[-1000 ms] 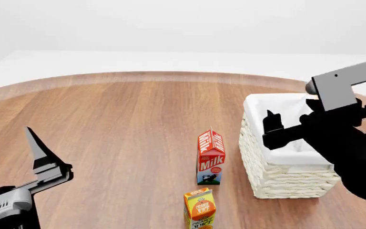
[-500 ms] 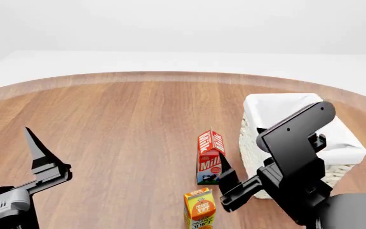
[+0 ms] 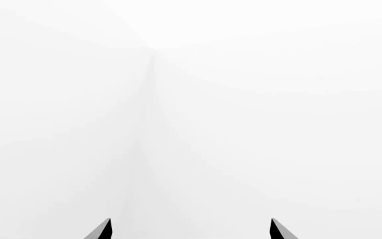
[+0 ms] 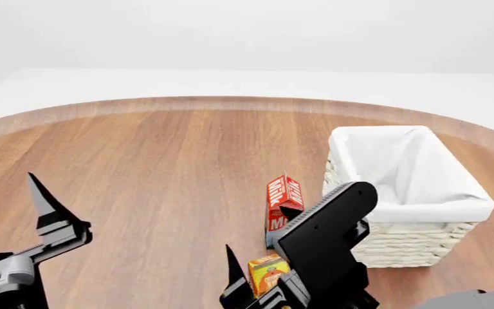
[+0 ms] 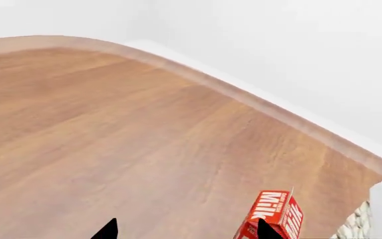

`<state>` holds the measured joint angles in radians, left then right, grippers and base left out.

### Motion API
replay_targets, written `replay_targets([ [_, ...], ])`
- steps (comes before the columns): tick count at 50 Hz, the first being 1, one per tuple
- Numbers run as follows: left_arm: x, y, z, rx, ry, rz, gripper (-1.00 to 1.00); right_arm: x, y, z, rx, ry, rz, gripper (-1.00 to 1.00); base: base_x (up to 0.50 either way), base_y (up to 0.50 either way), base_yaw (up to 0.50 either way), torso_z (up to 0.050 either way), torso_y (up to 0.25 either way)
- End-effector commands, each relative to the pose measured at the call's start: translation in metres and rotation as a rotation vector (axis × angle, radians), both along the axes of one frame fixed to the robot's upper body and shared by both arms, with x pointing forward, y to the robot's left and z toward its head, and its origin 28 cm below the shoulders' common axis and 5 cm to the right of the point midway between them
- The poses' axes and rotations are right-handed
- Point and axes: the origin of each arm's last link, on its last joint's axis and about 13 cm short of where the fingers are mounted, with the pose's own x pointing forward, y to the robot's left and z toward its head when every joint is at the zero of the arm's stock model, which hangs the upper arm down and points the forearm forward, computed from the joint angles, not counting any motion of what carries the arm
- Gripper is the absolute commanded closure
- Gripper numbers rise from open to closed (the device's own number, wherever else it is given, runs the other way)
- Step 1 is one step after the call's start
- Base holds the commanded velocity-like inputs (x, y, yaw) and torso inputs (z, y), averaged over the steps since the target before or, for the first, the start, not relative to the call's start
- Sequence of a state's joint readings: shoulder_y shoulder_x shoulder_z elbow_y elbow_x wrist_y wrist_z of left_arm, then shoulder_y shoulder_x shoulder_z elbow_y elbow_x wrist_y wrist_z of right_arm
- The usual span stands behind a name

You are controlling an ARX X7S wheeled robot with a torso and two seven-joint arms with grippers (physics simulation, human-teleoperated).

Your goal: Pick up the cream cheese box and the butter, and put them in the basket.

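Observation:
The basket stands on the right of the wooden table, and its white lining shows nothing inside from the head view. The cream cheese box and the butter are out of view in every frame. My right gripper is open and empty, low over the table near the front; one of its fingertips shows left of the juice carton. The right arm crosses in front of the basket's near left corner. My left gripper is open and empty, facing only white background; its finger points up at the lower left.
A red and white milk carton stands upright just left of the basket, also seen as the milk carton by the right finger. An orange juice carton sits nearer me, partly hidden by the right arm. The round table's edge curves at the back.
My right arm has swung from above the basket down and left to the table's front, now covering part of the juice carton. The left arm has barely moved.

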<state>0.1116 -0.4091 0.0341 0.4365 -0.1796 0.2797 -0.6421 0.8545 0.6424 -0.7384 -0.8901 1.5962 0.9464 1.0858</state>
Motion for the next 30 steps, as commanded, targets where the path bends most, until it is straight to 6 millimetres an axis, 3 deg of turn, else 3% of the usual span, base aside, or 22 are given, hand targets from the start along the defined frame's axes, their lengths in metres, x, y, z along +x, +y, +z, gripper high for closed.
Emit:
replay_targets([
  [1, 0.0, 0.004, 0.0, 0.012, -0.009, 0.021, -1.0, -0.005, 0.024, -0.01, 0.07, 0.025, 0.019, -1.0, 0.0, 0.0, 0.0, 0.0, 0.0],
  [12, -0.002, 0.005, 0.002, 0.009, -0.014, 0.028, -1.0, -0.004, 0.04, -0.039, 0.1, 0.089, -0.101, -1.0, 0.0, 0.0, 0.0, 0.0, 0.0],
  [23, -0.002, 0.006, 0.002, 0.008, -0.017, 0.035, -1.0, -0.012, 0.059, -0.072, 0.089, 0.187, -0.11, -1.0, 0.0, 0.0, 0.0, 0.0, 0.0],
  [30, -0.002, 0.008, 0.002, 0.005, -0.019, 0.041, -1.0, -0.021, 0.069, -0.08, 0.078, 0.21, -0.083, -1.0, 0.0, 0.0, 0.0, 0.0, 0.0],
])
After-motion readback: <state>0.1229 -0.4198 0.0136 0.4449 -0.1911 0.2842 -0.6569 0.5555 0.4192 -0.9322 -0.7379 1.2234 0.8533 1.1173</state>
